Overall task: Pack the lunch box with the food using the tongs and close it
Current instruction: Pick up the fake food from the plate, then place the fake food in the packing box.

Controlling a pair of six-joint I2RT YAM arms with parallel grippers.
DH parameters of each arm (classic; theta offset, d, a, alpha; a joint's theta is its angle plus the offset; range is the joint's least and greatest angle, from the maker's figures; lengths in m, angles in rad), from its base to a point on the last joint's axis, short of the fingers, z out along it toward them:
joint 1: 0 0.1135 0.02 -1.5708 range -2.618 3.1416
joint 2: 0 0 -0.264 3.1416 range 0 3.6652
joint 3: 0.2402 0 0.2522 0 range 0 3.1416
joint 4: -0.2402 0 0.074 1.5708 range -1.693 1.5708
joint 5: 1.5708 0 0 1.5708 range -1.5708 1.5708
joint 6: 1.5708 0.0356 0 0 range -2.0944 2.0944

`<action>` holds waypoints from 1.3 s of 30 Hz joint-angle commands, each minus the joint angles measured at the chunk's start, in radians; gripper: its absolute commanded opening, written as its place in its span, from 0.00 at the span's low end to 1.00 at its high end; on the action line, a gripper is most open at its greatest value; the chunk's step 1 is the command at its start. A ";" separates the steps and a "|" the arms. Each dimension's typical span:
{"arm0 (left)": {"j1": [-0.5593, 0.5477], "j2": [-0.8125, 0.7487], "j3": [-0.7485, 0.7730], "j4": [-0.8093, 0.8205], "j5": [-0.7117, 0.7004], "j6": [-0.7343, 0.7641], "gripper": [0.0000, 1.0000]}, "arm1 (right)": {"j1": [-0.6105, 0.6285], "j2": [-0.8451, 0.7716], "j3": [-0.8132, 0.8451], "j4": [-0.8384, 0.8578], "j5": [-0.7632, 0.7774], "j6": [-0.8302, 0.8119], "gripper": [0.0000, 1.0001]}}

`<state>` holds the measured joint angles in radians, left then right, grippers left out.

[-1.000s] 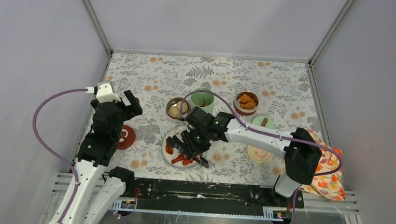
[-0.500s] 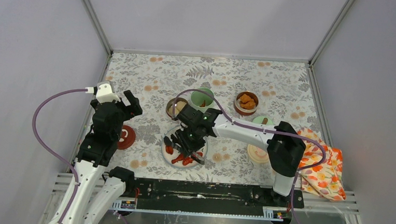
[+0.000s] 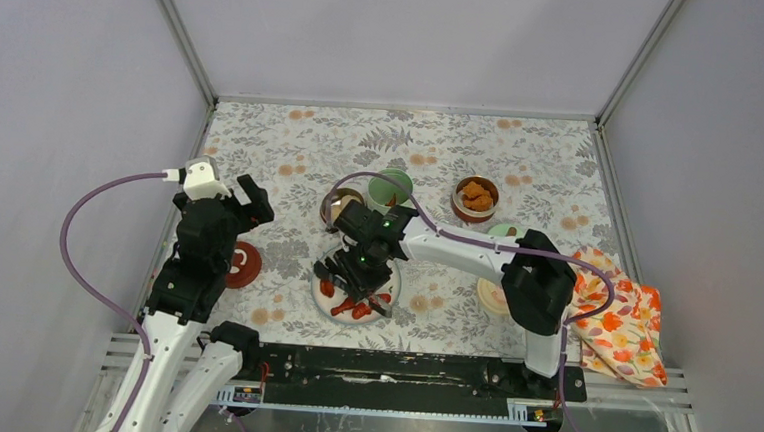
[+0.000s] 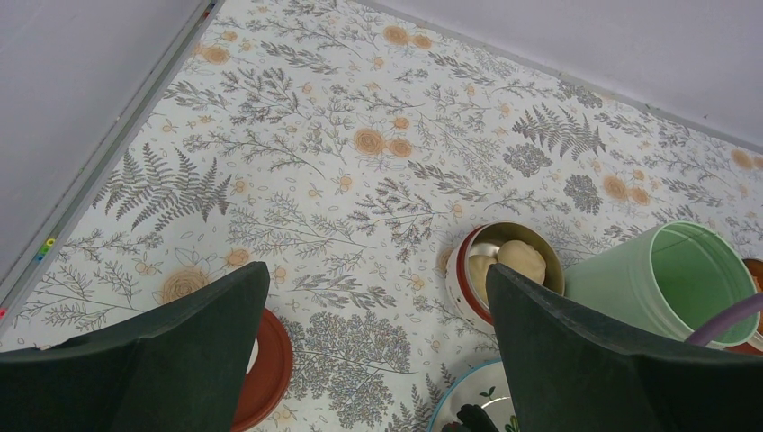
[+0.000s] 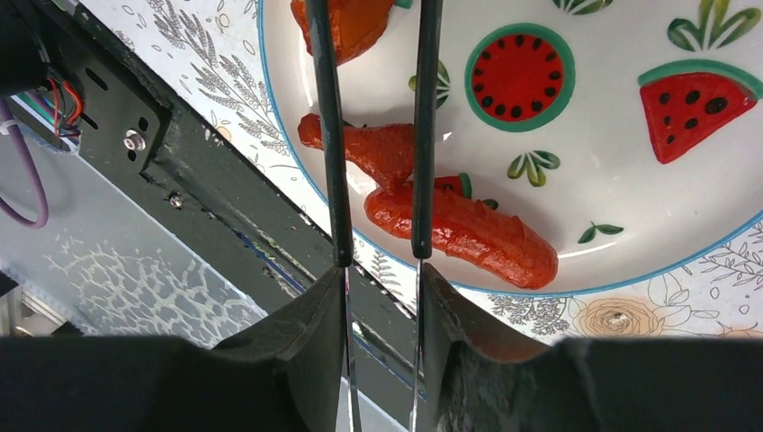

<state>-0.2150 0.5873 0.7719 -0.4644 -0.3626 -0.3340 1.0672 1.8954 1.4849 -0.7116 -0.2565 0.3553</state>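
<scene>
My right gripper (image 5: pixel 380 270) is shut on the dark tongs (image 5: pixel 425 126), whose two slim arms run up over the plate (image 5: pixel 630 171); their tips leave the view at the top. Red pieces of food lie on the plate under the arms, one (image 5: pixel 355 22) at the left arm. From above, the right gripper (image 3: pixel 355 269) hovers over the plate (image 3: pixel 391 289). The mint-green jar (image 3: pixel 392 187) stands open behind it, beside a steel bowl of pale balls (image 4: pixel 508 261). A bowl of orange chunks (image 3: pixel 476 197) sits further right. My left gripper (image 4: pixel 375 268) is open and holds nothing.
A dark-red lid (image 3: pixel 240 264) lies below the left gripper. A green lid (image 3: pixel 505 232) and a cream lid (image 3: pixel 491 298) lie right of the plate. A flowered orange cloth (image 3: pixel 626 331) sits at the right edge. The black rail (image 5: pixel 207 207) runs close to the plate.
The right arm has moved a little left, keeping the tongs over the plate. The left arm has stayed still.
</scene>
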 commanded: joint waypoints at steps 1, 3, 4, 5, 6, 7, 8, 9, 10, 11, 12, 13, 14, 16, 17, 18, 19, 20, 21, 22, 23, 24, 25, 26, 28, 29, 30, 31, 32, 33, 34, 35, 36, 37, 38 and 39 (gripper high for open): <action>0.006 -0.012 -0.008 0.054 0.005 0.000 0.98 | -0.006 0.016 0.048 -0.036 -0.021 -0.021 0.37; 0.006 -0.014 -0.008 0.053 0.005 0.000 0.98 | -0.009 0.016 0.049 -0.037 -0.019 -0.024 0.32; 0.006 -0.014 -0.007 0.053 0.004 0.000 0.98 | -0.012 0.013 0.048 -0.037 -0.018 -0.025 0.29; 0.006 -0.014 -0.008 0.053 0.003 0.000 0.98 | -0.016 0.008 0.047 -0.037 -0.019 -0.026 0.26; 0.007 -0.015 -0.008 0.053 0.004 0.000 0.98 | -0.020 0.002 0.045 -0.038 -0.019 -0.027 0.23; 0.006 -0.015 -0.008 0.053 0.005 0.000 0.98 | -0.024 -0.007 0.041 -0.036 -0.017 -0.027 0.21; 0.006 -0.014 -0.009 0.053 0.005 0.000 0.98 | -0.029 -0.018 0.035 -0.034 -0.016 -0.027 0.19; 0.006 -0.016 -0.009 0.053 0.004 0.000 0.98 | -0.035 -0.030 0.029 -0.033 -0.014 -0.028 0.17; 0.006 -0.017 -0.009 0.054 0.005 0.000 0.98 | -0.041 -0.045 0.022 -0.033 -0.015 -0.029 0.15; 0.006 -0.016 -0.008 0.053 0.005 0.000 0.98 | -0.047 -0.061 0.011 -0.031 -0.013 -0.028 0.14; 0.006 -0.017 -0.009 0.053 0.004 0.000 0.98 | -0.053 -0.077 0.000 -0.031 -0.010 -0.028 0.13; 0.006 -0.017 -0.009 0.054 0.005 0.000 0.98 | -0.060 -0.093 -0.009 -0.032 -0.007 -0.029 0.12; 0.006 -0.017 -0.009 0.055 0.005 0.000 0.98 | -0.066 -0.109 -0.018 -0.033 -0.005 -0.030 0.11; 0.006 -0.016 -0.008 0.055 0.004 0.000 0.99 | -0.077 -0.140 -0.033 -0.038 0.003 -0.034 0.10; 0.007 -0.017 -0.009 0.055 0.005 0.000 0.98 | -0.082 -0.156 -0.039 -0.040 0.006 -0.036 0.10; 0.006 -0.015 -0.008 0.053 0.005 0.000 0.98 | -0.087 -0.171 -0.045 -0.040 0.007 -0.036 0.10; 0.006 -0.015 -0.009 0.054 0.005 0.000 0.98 | -0.089 -0.186 -0.050 -0.039 0.007 -0.038 0.10; 0.006 -0.015 -0.008 0.054 0.005 0.000 0.98 | -0.093 -0.200 -0.054 -0.039 0.007 -0.039 0.10; 0.007 -0.015 -0.008 0.053 0.004 0.000 0.98 | -0.094 -0.213 -0.057 -0.038 0.009 -0.040 0.09; 0.006 -0.015 -0.009 0.055 0.004 0.000 0.99 | -0.096 -0.227 -0.059 -0.038 0.013 -0.042 0.09; 0.007 -0.015 -0.009 0.055 0.003 0.000 0.99 | -0.097 -0.238 -0.062 -0.036 0.015 -0.041 0.09; 0.007 -0.014 -0.009 0.055 0.004 0.000 0.98 | -0.099 -0.250 -0.063 -0.035 0.018 -0.043 0.09; 0.007 -0.015 -0.009 0.055 0.004 0.000 0.98 | -0.100 -0.260 -0.065 -0.033 0.022 -0.045 0.09; 0.006 -0.014 -0.008 0.054 0.004 0.000 0.98 | -0.100 -0.269 -0.067 -0.032 0.024 -0.045 0.08; 0.007 -0.012 -0.008 0.055 0.005 0.000 0.98 | -0.102 -0.286 -0.064 -0.036 0.027 -0.053 0.08; 0.006 -0.012 -0.008 0.055 0.005 0.000 0.99 | -0.103 -0.295 -0.062 -0.038 0.033 -0.056 0.08; 0.007 -0.012 -0.007 0.056 0.005 0.000 0.98 | -0.104 -0.305 -0.059 -0.040 0.041 -0.056 0.08; 0.008 -0.011 -0.008 0.055 0.005 -0.001 0.98 | -0.107 -0.315 -0.052 -0.048 0.047 -0.061 0.08; 0.008 -0.011 -0.009 0.055 0.005 -0.002 0.98 | -0.112 -0.327 -0.043 -0.055 0.056 -0.063 0.08; 0.007 -0.011 -0.008 0.056 0.006 -0.001 0.99 | -0.121 -0.338 -0.031 -0.063 0.063 -0.067 0.08; 0.008 -0.009 -0.008 0.055 0.006 -0.002 0.99 | -0.131 -0.351 -0.019 -0.071 0.069 -0.072 0.07; 0.008 -0.009 -0.008 0.056 0.007 -0.002 0.98 | -0.143 -0.364 -0.006 -0.077 0.071 -0.075 0.07; 0.008 -0.009 -0.008 0.055 0.008 -0.001 0.98 | -0.157 -0.376 0.009 -0.085 0.074 -0.081 0.07; 0.008 -0.009 -0.007 0.055 0.008 -0.001 0.99 | -0.170 -0.387 0.019 -0.094 0.076 -0.086 0.07; 0.008 -0.009 -0.008 0.055 0.008 -0.001 0.98 | -0.185 -0.397 0.033 -0.102 0.077 -0.093 0.07; 0.008 -0.009 -0.007 0.055 0.007 -0.001 0.99 | -0.201 -0.407 0.051 -0.111 0.077 -0.097 0.07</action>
<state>-0.2150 0.5793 0.7719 -0.4641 -0.3626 -0.3340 0.9222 1.5749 1.4395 -0.8009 -0.2123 0.2962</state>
